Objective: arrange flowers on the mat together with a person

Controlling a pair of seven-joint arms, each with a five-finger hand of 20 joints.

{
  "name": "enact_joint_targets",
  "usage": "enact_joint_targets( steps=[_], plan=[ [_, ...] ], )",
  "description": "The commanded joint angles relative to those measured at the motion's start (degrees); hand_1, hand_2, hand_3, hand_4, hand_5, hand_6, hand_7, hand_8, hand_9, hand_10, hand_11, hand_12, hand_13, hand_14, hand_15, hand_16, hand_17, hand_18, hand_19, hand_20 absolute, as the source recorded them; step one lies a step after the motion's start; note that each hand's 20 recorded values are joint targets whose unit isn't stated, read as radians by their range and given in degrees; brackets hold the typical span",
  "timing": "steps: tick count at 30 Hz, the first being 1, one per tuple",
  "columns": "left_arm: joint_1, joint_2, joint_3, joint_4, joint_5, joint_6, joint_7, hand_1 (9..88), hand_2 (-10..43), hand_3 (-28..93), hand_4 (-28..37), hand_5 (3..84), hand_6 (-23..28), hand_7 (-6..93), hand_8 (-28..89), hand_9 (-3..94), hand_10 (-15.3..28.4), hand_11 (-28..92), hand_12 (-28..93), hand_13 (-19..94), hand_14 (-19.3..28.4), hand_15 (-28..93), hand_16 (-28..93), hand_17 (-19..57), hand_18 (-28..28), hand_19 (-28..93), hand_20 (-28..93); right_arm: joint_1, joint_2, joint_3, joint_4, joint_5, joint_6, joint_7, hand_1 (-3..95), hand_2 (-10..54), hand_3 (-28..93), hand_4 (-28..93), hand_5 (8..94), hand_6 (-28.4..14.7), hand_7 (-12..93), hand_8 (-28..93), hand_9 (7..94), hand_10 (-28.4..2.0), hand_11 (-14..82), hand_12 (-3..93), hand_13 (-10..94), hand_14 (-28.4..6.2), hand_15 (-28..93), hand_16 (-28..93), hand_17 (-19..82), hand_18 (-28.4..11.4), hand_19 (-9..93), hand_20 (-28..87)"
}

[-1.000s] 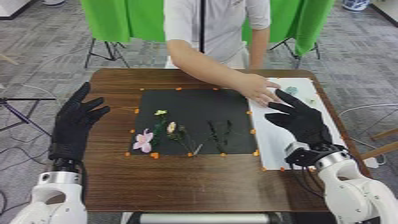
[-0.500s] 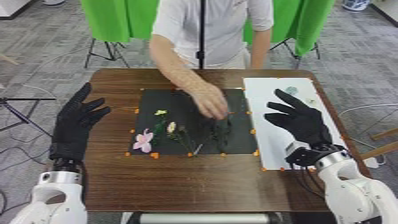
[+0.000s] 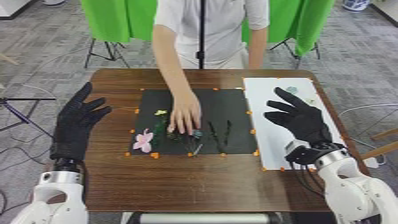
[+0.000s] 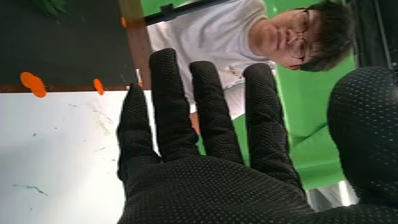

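On the black mat [image 3: 233, 102], a pink flower [image 3: 143, 141] lies at the left beside a green stem with a pale yellow bloom [image 3: 161, 113]. A person's hand [image 3: 185, 114] rests palm down over the middle stems, with a small blue-green flower [image 3: 197, 134] by its fingertips; it partly hides the flower there. Dark green sprigs [image 3: 219, 136] lie to the right of it. My right hand [image 3: 298, 120] is open above the white sheet, fingers straight; in the right wrist view the right hand [image 4: 209, 187] holds nothing. My left hand [image 3: 75, 122] is open over the table's left edge.
The white sheet [image 3: 266, 131] lies right of the mat, with a pale green piece [image 3: 292, 90] near its far end. Orange markers line the mat's edges. The person's arm [image 3: 171, 62] crosses the far table edge [image 3: 124, 75].
The person's hand has moved from the white sheet across the mat to the middle stems, where a blue-green flower now shows by its fingertips. Both my hands have stayed in place.
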Motion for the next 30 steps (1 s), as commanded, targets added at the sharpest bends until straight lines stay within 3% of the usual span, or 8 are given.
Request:
enact_joint_targets(
  steps=[1, 8, 16, 18, 22, 30],
  plan=[
    [0.5, -0.18, 0.24, -0.02, -0.18, 0.38, 0.42, 21.7, 2.8, 78, -28.3, 31.2, 3.2, 9.3, -8, 34.0, 17.9, 26, 11, 25, 25.4, 54, -9, -7.0, 22.6, 48, 18, 0.04, 0.0, 0.05, -0.02, -1.53, -0.65, -0.44, 18.5, 3.3, 82, -28, 40.4, 4.1, 15, -12, 42.1, -14.2, 12.9, 16.9, 32, -18.5, 44, 14, 1, -19.3, 43, 24],
    [0.63, -0.38, 0.09, -0.02, 0.03, 0.27, 0.4, 21.7, 2.8, 78, -28.3, 31.1, 3.3, 9.3, -8, 34.0, 17.9, 26, 11, 25, 25.4, 54, -9, -7.1, 22.7, 48, 19, 1.65, 4.53, 0.4, 0.28, -6.61, 1.62, -1.07, 19.0, 3.2, 82, -28, 40.9, 4.4, 16, -12, 43.0, -14.2, 13.7, 17.1, 33, -18.8, 46, 14, 1, -19.6, 45, 25],
    [0.51, 0.96, 0.58, -0.09, -0.72, 0.91, 1.02, 21.8, 2.8, 78, -28.3, 31.1, 3.3, 9.3, -8, 34.0, 17.9, 26, 11, 25, 25.4, 54, -9, -7.1, 22.7, 48, 19, 7.46, 15.84, -0.14, 4.19, -17.7, 9.53, -1.09, 20.5, 2.4, 81, -28, 41.6, 4.5, 17, -13, 44.4, -13.9, 15.8, 17.3, 36, -17.9, 51, 14, 3, -19.8, 47, 27],
    [0.39, 0.75, 0.49, -0.12, -0.5, 0.73, 0.63, 21.7, 2.8, 78, -28.3, 31.2, 3.3, 9.3, -8, 34.0, 18.0, 26, 11, 25, 25.6, 54, -9, -7.1, 22.6, 48, 19, 12.05, 19.18, -4.78, 5.28, -20.26, 15.23, 1.64, 20.8, 2.3, 82, -28, 41.8, 4.5, 17, -13, 44.4, -13.8, 16.3, 17.3, 37, -17.4, 54, 14, 3, -19.8, 47, 27],
    [0.24, 0.7, 0.69, -0.07, -0.43, 0.66, 0.5, 21.8, 2.9, 78, -28.3, 31.2, 3.3, 9.3, -8, 34.0, 17.9, 26, 11, 25, 25.6, 54, -9, -7.1, 22.6, 48, 19, 15.2, 22.92, -7.72, 7.98, -30.99, 19.98, 5.5, 21.4, 2.1, 81, -28, 41.8, 4.4, 18, -13, 44.2, -13.7, 17.4, 17.4, 38, -17.0, 59, 14, 4, -19.7, 50, 28],
    [-0.04, 1.81, 1.86, -0.07, -1.43, 1.52, 1.8, 21.9, 3.0, 78, -28.3, 31.2, 3.4, 9.2, -8, 34.0, 17.9, 26, 11, 25, 25.4, 54, -9, -7.1, 22.6, 48, 19, 28.26, 27.21, -21.4, 17.56, -50.67, 23.04, 17.84, 23.6, -0.2, 81, -28, 41.7, 4.2, 19, -14, 43.7, -13.7, 18.1, 17.5, 40, -15.7, 65, 13, 6, -20.3, 53, 30]
  ],
)
